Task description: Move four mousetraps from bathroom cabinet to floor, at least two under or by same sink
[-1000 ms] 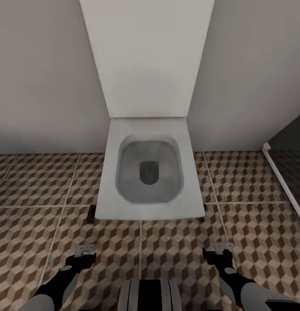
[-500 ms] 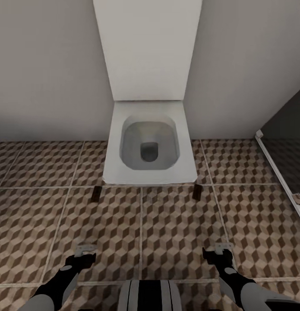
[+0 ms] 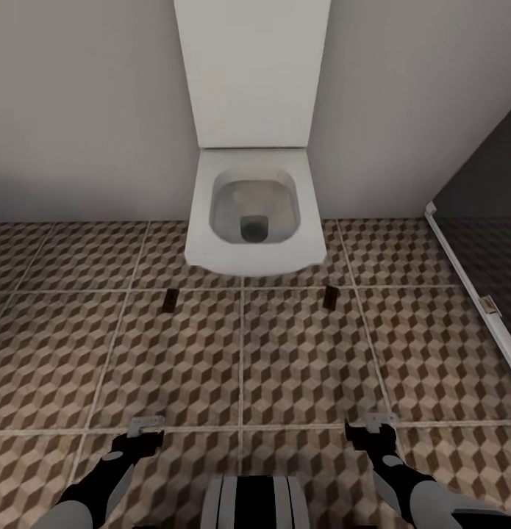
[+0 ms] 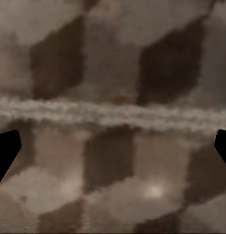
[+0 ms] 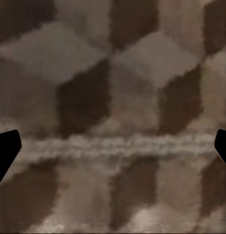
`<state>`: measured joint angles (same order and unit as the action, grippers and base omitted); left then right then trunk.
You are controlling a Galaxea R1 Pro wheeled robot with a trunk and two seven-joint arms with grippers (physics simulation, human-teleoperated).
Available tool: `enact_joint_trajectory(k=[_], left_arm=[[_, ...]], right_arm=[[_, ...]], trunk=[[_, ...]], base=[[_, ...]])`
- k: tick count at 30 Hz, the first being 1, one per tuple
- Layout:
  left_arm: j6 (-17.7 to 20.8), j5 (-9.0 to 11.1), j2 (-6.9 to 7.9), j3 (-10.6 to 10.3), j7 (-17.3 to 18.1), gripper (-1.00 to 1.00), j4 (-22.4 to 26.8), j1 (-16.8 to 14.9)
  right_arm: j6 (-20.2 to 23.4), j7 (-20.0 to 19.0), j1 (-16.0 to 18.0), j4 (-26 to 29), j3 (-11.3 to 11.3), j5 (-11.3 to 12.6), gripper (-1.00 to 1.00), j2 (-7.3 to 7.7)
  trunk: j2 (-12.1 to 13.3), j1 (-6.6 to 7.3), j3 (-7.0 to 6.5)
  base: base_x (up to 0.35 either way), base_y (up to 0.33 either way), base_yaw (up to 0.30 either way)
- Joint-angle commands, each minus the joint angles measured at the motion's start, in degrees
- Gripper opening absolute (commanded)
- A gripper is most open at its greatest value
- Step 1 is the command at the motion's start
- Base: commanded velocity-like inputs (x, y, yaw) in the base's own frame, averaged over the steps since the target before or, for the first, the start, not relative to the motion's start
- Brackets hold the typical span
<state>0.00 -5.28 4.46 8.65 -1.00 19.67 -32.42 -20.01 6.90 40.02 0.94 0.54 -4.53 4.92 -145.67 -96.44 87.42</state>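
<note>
Soft, even light; head view sharp, both wrist views of the bathroom floor [image 4: 113,73] blurred.

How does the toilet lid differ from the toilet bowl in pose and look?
The toilet lid stands upright against the wall; the toilet bowl lies level. The lid is a flat plain panel; the bowl is hollow, with a dark drain. Both are white and squared.

1. The left gripper [image 3: 146,424] points forward and down on a bent arm, its fingers spread wide apart, nothing between them.
2. The right gripper [image 3: 380,422] mirrors it, likewise spread and unloaded.
</note>
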Motion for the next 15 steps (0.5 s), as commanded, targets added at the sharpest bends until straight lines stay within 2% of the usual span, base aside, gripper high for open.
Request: enact_joint_trajectory(k=[1,6,15], left_arm=[[0.00,-0.55,-0.04,0.31,-0.01,1.00,0.02,-0.02],[-0.04,-0.54,-0.10,0.31,-0.12,1.00,-0.10,-0.02],[-0.08,-0.53,-0.18,0.31,-0.35,1.00,-0.10,-0.02]], right_arm=[[-0.12,0.31,0.03,-0.06,0.07,-0.48,1.00,0.00],[-0.15,0.31,0.03,-0.06,0.07,-0.48,1.00,0.00],[-0.15,0.31,0.04,-0.06,0.06,-0.48,1.00,0.00]], trunk=[[-0.01,0.05,0.03],[-0.01,0.05,0.03],[-0.01,0.05,0.03]], base=[[-0.315,0.000,0.000],[-0.183,0.000,0.000],[-0.051,0.000,0.000]])
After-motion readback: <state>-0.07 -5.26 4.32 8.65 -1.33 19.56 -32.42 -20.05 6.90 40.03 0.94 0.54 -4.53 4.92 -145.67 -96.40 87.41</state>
